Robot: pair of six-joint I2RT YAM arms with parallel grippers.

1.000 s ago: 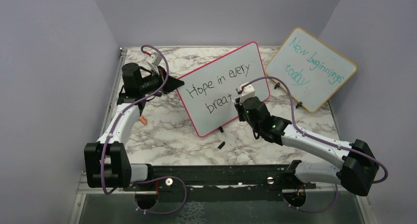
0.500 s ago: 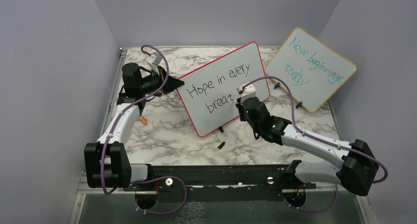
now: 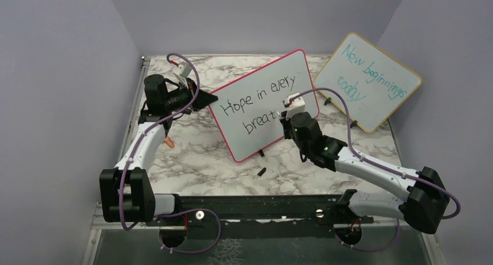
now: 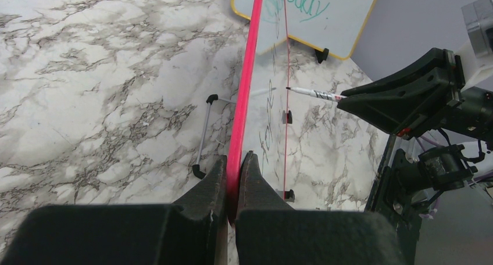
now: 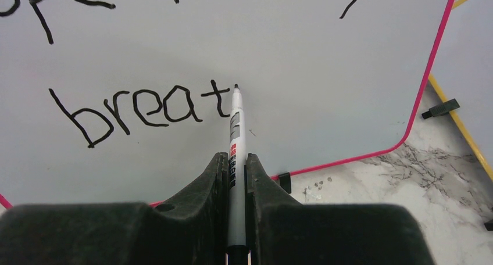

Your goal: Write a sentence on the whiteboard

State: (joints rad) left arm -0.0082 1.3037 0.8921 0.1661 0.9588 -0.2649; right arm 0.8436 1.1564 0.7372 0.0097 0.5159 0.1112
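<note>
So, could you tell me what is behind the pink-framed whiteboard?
In the left wrist view, a thin wire prop with black feet stands behind the whiteboard on the marble table. From above, the board hides it.

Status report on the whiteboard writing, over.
Left gripper clamped on whiteboard edge. Right gripper holds marker, tip beside the t. Sentence stops at "breat", h missing. Nothing in the way.

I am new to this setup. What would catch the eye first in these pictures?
The pink-framed whiteboard in the middle draws the eye, its black sentence reading "Hope in every breat". The right gripper holds a marker with its tip just after the "t", while the left gripper clamps the board's edge. A yellow-framed board with teal writing stands at the back right.
</note>
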